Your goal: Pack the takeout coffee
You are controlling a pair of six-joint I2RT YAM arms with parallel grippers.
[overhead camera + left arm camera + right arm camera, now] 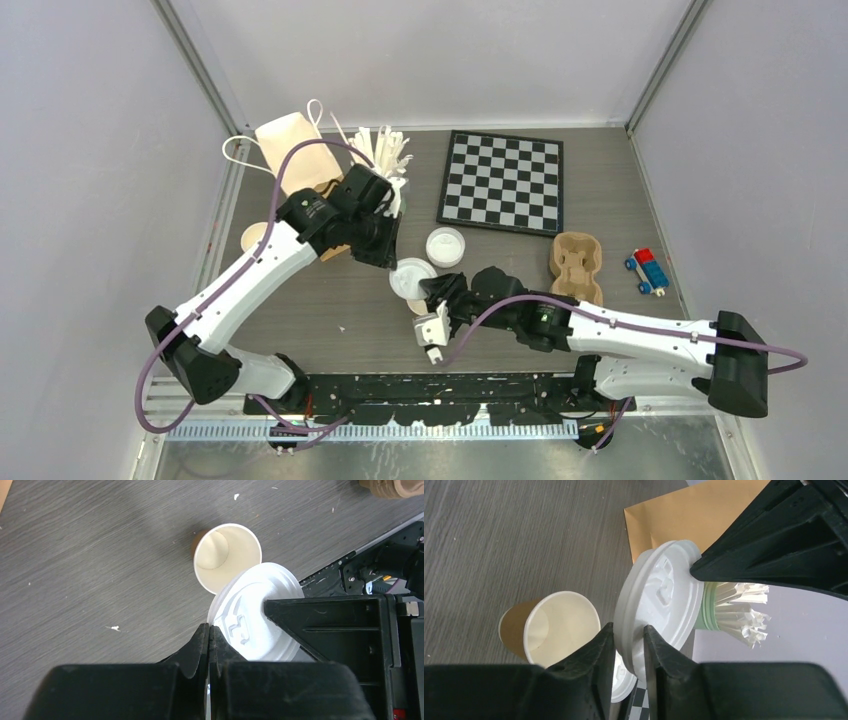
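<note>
1. Location: the round white plastic lid hangs tilted over the middle of the grey table, carried between both arms. It is close to the open tan paper cup with a cream inside, which stands empty on the table. Lid and cup do not touch.
2. Left gripper: clenched flat on the lid's rim.
3. Right gripper: its fingers straddle the opposite rim, one against each face, pinching the lid.
4. Spares: a second white lid lies flat just beyond the first. A second tan cup sits at the left edge of the table.
5. Lid handling: judged light, thin, springy and glossy. It likely bows or slips under a hard pinch. Take hold at the raised rim, not the domed centre.
6. Cup handling: judged very light and thin-walled, so it tips easily and crushes if squeezed. Grip the wall gently, or steady the cup while the lid is pressed on evenly.
7. Destination: the brown moulded-pulp cup tray lies well apart to the right.
</note>
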